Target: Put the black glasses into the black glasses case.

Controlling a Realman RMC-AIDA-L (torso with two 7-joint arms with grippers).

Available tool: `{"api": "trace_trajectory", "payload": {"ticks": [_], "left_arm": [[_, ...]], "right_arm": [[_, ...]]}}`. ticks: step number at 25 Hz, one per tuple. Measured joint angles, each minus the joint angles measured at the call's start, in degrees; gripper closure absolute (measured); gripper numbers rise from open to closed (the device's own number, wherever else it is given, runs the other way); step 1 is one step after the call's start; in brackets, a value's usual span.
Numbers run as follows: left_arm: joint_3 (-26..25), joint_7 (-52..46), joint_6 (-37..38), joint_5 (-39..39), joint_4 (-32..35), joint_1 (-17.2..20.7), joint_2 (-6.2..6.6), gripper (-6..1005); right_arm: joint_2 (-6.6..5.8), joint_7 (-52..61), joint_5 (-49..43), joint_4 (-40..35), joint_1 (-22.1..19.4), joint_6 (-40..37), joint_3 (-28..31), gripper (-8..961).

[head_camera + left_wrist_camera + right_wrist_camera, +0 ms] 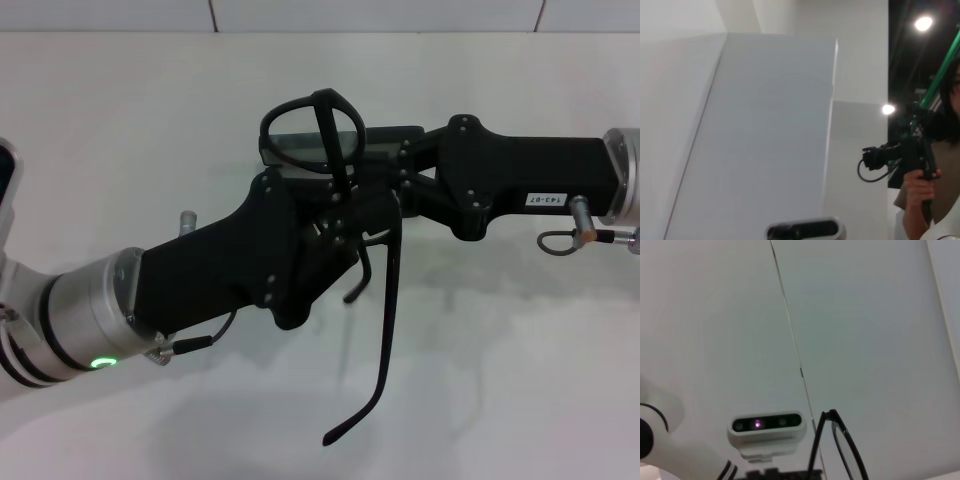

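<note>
The black glasses [310, 130] are held up above the white table where my two arms meet. Their lenses are toward the far side and one long temple arm [388, 320] hangs toward me. My left gripper [345, 210] comes from the lower left and is shut on the glasses at the temples. My right gripper [395, 175] reaches in from the right and is right beside the frame. The glasses' rim also shows in the right wrist view [842, 447]. A black rounded edge [392, 135] behind the glasses looks like the black glasses case, mostly hidden by both grippers.
The white table [130, 120] ends at a tiled wall along the far edge. A person holding a camera rig [920, 165] shows in the left wrist view. The robot's left wrist camera [767, 425] shows in the right wrist view.
</note>
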Motion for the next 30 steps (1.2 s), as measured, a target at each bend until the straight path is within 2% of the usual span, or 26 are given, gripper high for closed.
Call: {"api": "trace_trajectory", "payload": {"ticks": [14, 20, 24, 30], "left_arm": [[-0.2, 0.0, -2.4, -2.3, -0.7, -0.1, -0.11, 956], [0.3, 0.0, 0.8, -1.8, -0.5, 0.1, 0.27, 955], [0.2, 0.0, 4.5, -1.7, 0.1, 0.4, 0.48, 955], [0.0, 0.1, 4.5, -1.5, -0.1, 0.5, 0.58, 955]], "right_arm": [[-0.04, -0.1, 0.8, 0.0, 0.0, -1.8, 0.2, 921], [-0.35, -1.1, 0.8, 0.3, -0.8, -1.1, 2.6, 921], [-0.62, -1.1, 0.8, -0.3, -2.5, -2.9, 7.6, 921], [-0.72, -0.7, 0.9, -0.4, -3.6, -13.0, 19.2, 921]]}}
